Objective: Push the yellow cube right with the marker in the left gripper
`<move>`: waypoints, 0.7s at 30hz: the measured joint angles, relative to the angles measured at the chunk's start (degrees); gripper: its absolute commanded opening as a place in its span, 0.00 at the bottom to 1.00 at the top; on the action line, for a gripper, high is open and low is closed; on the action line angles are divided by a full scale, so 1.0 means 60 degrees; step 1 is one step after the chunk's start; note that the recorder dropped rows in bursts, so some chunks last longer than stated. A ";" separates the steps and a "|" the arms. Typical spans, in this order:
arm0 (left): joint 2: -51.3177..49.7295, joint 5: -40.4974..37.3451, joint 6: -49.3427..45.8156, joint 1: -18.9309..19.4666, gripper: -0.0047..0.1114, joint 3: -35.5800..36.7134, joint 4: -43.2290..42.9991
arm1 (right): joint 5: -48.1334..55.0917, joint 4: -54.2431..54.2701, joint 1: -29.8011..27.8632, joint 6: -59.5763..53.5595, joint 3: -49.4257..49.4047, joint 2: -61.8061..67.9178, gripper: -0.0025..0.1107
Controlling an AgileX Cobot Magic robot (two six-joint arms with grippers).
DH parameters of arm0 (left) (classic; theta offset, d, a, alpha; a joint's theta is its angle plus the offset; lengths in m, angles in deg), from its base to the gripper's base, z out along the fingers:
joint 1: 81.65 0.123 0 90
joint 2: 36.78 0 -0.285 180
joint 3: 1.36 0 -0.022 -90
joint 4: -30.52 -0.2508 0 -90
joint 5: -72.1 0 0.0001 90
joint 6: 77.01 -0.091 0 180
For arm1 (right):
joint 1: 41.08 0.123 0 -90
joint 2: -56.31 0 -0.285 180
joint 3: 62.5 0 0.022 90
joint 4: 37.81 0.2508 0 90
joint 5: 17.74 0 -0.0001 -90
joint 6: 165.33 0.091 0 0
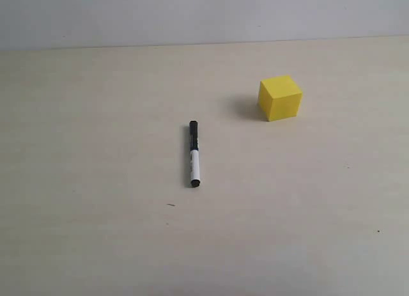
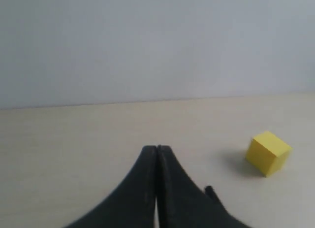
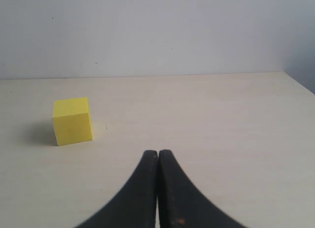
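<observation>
Left end effector (image 2: pixel 157 153) closed, empty | marker (image 1: pixel 193 153) on table (image 1: pixel 96 181), nearly hidden behind it

Bright, even light; in the exterior view the yellow cube (image 1: pixel 280 98) casts a soft leftward shadow; left wrist view slightly blurred.

Behind the black left gripper (image 2: pixel 156 150), the slim black-and-white marker (image 2: pixel 210 191) is mostly hidden; one dark end shows toward the matte yellow cube (image 2: pixel 268 152).
</observation>
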 measured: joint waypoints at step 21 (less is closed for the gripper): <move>0.5827 -0.6708 0.0273 0.1823 0.04 0.0000 -0.0132 | 0.0000 0.0000 0.0000 0.0000 0.0000 0.0000 0.02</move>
